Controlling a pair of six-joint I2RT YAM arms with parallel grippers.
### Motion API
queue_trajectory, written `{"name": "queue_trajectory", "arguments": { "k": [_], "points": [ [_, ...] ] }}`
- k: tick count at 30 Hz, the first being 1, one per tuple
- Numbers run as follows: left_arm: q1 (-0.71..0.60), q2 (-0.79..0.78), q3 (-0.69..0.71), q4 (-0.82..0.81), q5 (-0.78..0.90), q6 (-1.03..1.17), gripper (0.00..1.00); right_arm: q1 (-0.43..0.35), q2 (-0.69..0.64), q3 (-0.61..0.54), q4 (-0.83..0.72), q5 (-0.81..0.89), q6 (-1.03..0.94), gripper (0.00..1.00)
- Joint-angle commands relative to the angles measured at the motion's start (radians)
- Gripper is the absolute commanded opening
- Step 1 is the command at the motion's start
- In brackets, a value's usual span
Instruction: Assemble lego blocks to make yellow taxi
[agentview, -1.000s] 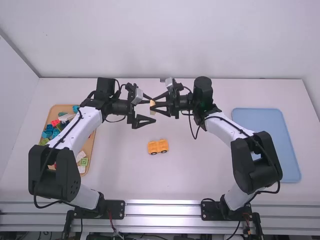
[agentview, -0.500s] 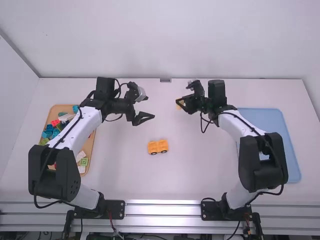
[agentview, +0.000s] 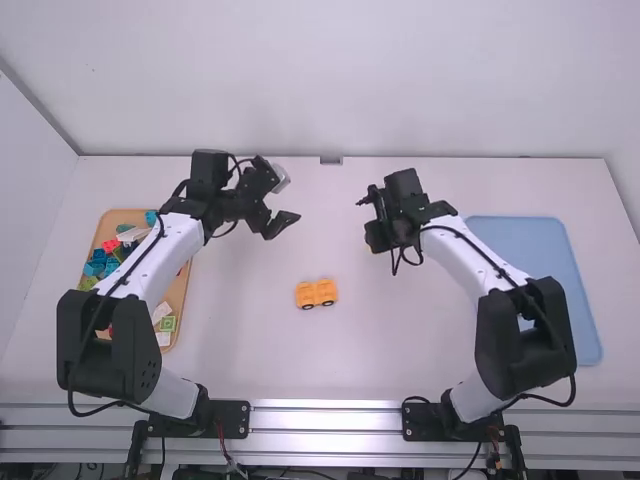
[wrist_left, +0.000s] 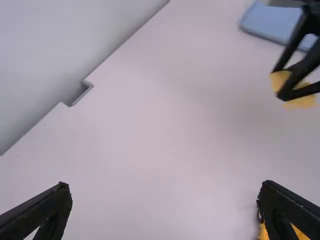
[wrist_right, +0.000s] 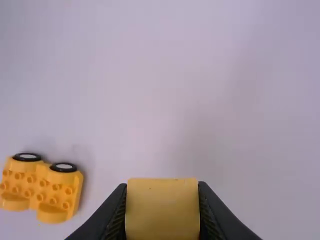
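My left gripper (agentview: 284, 222) stands open over the table's back left part; in the left wrist view the left gripper (wrist_left: 165, 207) has nothing between its wide-set fingers. My right gripper (agentview: 376, 238) is right of the middle, pointing down; in the right wrist view the right gripper (wrist_right: 162, 210) is shut on a yellow block (wrist_right: 162, 207). That block (wrist_left: 300, 95) also appears in the left wrist view, above the table. The orange-yellow car base (agentview: 316, 293), with black wheels and studs on top, lies mid-table, apart from both grippers. In the right wrist view the car base (wrist_right: 42, 187) is at the left.
A wooden tray (agentview: 183, 290) of coloured blocks lies at the left, partly beneath the left arm. At the right is a blue tray (agentview: 540, 260), near the right arm. A wall (agentview: 330, 80) rises behind the table's back edge.
The right gripper has drawn away from the left one to the right with the yellow block, and now points down. The left gripper has stayed open and shifted slightly.
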Motion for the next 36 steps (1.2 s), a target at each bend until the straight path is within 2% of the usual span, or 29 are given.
{"name": "queue_trajectory", "arguments": {
  "k": [1, 6, 12, 14, 15, 17, 19, 27, 31, 36],
  "points": [
    [0.007, 0.008, -0.009, 0.008, -0.045, -0.007, 0.99, -0.001, -0.013, 0.026, -0.022, 0.046, 0.037, 0.09],
    [0.007, 0.008, -0.009, 0.045, -0.087, -0.048, 0.99, -0.01, 0.034, 0.006, -0.075, 0.056, 0.143, 0.08],
    [0.006, 0.008, -0.009, 0.117, -0.138, -0.137, 0.99, 0.048, 0.163, 0.005, -0.104, 0.056, 0.249, 0.09],
    [0.006, 0.008, -0.009, 0.122, -0.137, -0.138, 0.99, 0.076, 0.204, 0.005, -0.087, 0.057, 0.297, 0.0],
    [0.006, 0.008, -0.009, 0.121, -0.137, -0.137, 0.99, 0.087, 0.218, 0.005, -0.074, 0.054, 0.337, 0.0],
    [0.006, 0.008, -0.009, 0.12, -0.14, -0.138, 0.99, 0.097, 0.227, 0.005, -0.077, 0.048, 0.442, 0.0],
    [0.006, 0.008, -0.009, 0.116, -0.142, -0.138, 0.99, 0.1, 0.228, 0.016, -0.106, 0.06, 0.686, 0.0],
    [0.01, 0.008, -0.009, 0.101, -0.166, -0.137, 0.99, 0.054, 0.23, 0.051, -0.216, 0.053, 1.32, 0.0],
    [0.019, 0.008, -0.01, 0.095, -0.164, -0.138, 0.99, 0.063, 0.23, 0.023, -0.179, 0.06, 1.535, 0.04],
    [0.013, 0.008, -0.01, 0.094, -0.166, -0.137, 0.99, 0.092, 0.23, -0.013, -0.123, 0.06, 1.668, 0.06]
  ]
}}
